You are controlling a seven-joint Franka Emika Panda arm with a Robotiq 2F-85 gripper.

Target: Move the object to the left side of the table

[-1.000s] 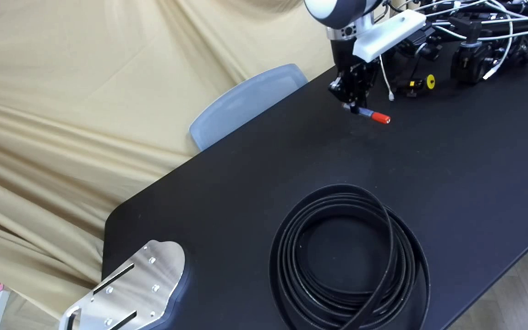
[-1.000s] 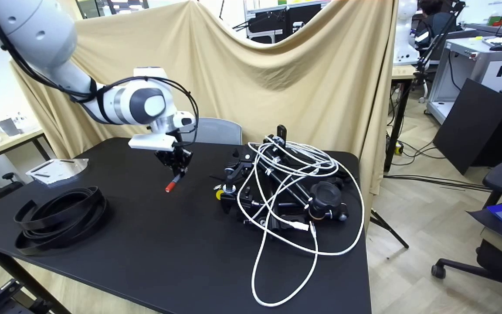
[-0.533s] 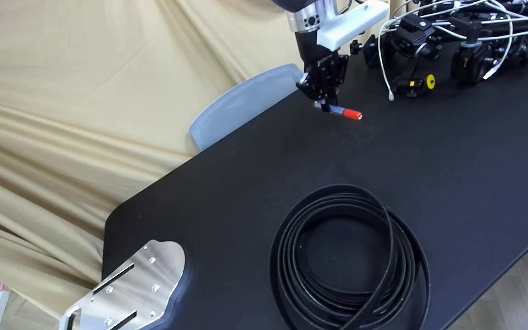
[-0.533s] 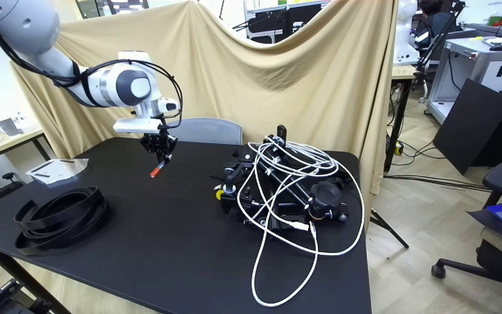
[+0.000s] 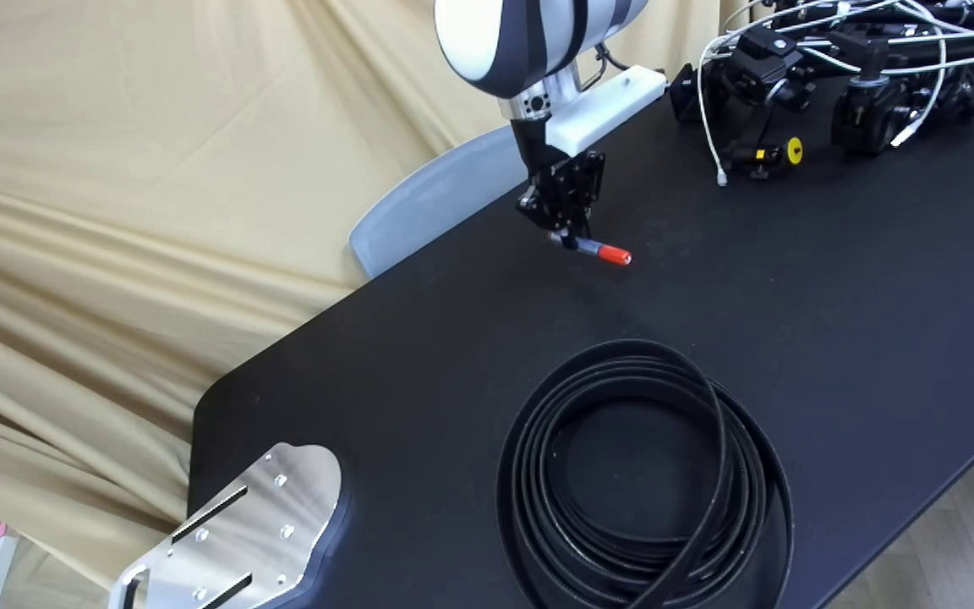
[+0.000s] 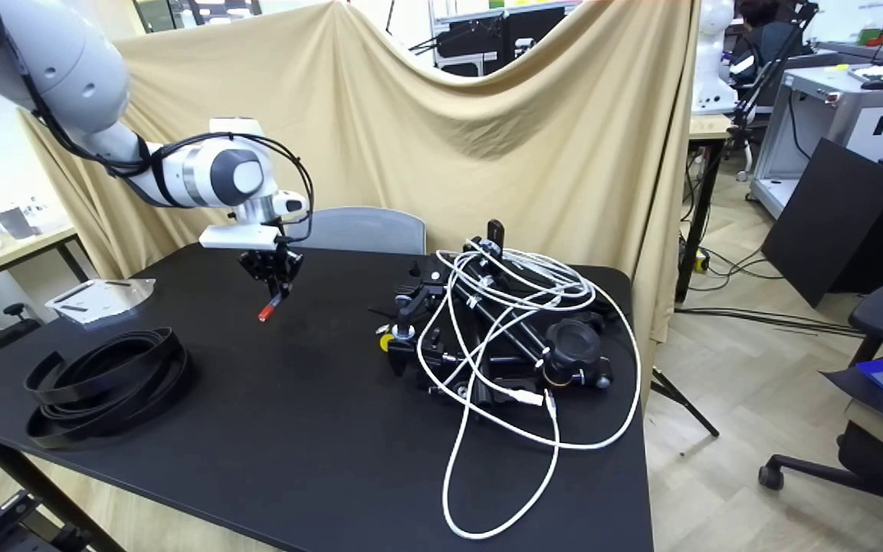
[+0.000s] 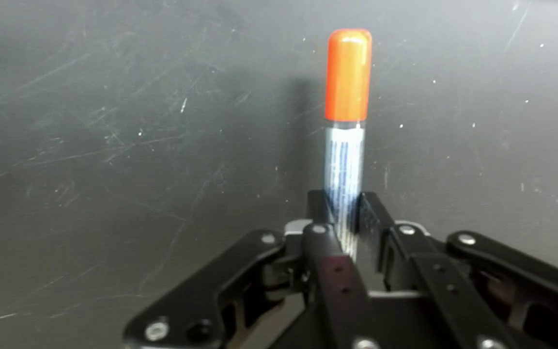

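Against the matte black top of a table (image 6: 319,460), a red-capped marker pen (image 7: 344,165) is held by its barrel between the narrowed fingers (image 7: 375,211) of a robot gripper (image 5: 570,240), cap (image 7: 349,75) pointing outward. Its shadow (image 7: 301,99) lies beside it in the wrist view. Above the gripper reaches a white arm (image 6: 188,176); a blue-grey chair (image 5: 445,199) stands near, at the table's edge. Farther from the gripper lie a coil of black cable (image 6: 127,377), a slotted metal plate (image 5: 250,541) and a heap of black gear and white cables (image 6: 507,320), with tan cloth (image 6: 472,153) beyond the chair.
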